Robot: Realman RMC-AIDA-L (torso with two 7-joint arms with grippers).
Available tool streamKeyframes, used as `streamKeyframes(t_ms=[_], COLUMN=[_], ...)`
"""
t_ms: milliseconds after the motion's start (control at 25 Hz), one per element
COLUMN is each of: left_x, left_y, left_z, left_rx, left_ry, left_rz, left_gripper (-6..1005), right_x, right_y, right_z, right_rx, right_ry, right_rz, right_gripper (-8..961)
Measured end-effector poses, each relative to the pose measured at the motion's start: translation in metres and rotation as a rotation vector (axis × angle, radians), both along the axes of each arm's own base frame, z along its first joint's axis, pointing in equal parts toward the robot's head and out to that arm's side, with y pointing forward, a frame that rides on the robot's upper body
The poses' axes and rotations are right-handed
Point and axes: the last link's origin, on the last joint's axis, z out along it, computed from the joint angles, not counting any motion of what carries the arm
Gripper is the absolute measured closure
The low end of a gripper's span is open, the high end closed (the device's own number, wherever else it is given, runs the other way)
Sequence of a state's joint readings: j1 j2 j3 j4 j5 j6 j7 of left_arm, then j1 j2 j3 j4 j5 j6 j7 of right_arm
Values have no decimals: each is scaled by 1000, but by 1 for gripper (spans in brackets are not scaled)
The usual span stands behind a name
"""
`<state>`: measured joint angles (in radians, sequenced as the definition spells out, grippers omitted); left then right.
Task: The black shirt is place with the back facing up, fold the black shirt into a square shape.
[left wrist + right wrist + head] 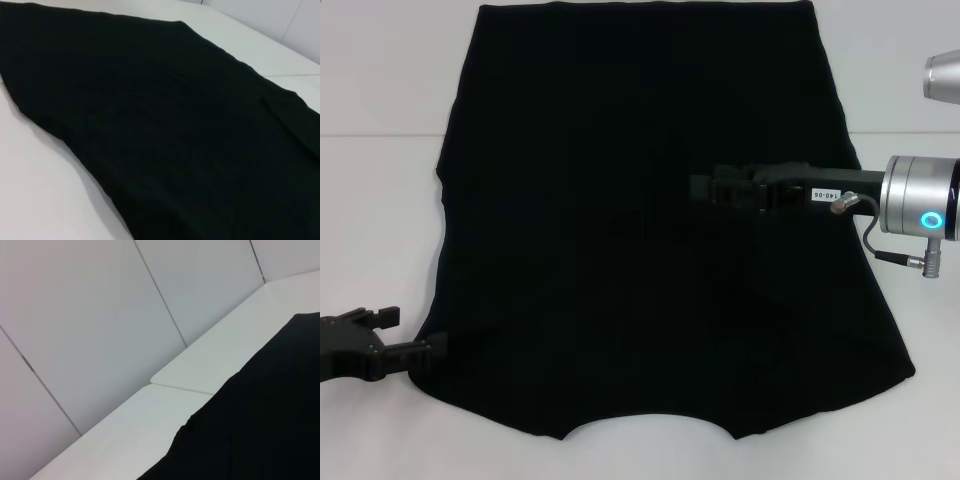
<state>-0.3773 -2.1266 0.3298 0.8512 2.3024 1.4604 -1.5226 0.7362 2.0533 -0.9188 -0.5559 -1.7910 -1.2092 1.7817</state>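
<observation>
Shirt (650,230) is lying flat, filling the frame's centre on the white worktop (380,200), neckline at the bottom edge. Left gripper (425,350), at lower left, is touching the shirt's corner; it is open. Right gripper (705,187), centre-right, is hovering over the fabric; whether it is open or closed cannot be told.

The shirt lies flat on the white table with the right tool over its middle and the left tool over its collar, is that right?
Not quite: in the head view the left tool sits at the shirt's near left corner, not the collar. The right tool is over its middle, on the white table.
</observation>
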Motion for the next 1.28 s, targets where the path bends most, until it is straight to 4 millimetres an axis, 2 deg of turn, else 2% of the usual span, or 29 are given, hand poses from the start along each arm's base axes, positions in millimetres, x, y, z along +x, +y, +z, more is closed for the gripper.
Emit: streamKeyframes(t_ms=[440,880,1280], left_x=[2,0,-2], left_y=[0,4,7], left_z=[-7,-14,-10], left_rx=[-34,-58,-36], left_ry=[11,33,39], left_rz=[-5,11,39], left_gripper=[149,587,799], right_x=[0,4,11], right_y=[0,-1,-2], right_z=[0,3,6], right_rx=[0,4,-14], right_ry=[2,8,3], right_rz=[0,-11,-45], right_gripper=[368,368,367])
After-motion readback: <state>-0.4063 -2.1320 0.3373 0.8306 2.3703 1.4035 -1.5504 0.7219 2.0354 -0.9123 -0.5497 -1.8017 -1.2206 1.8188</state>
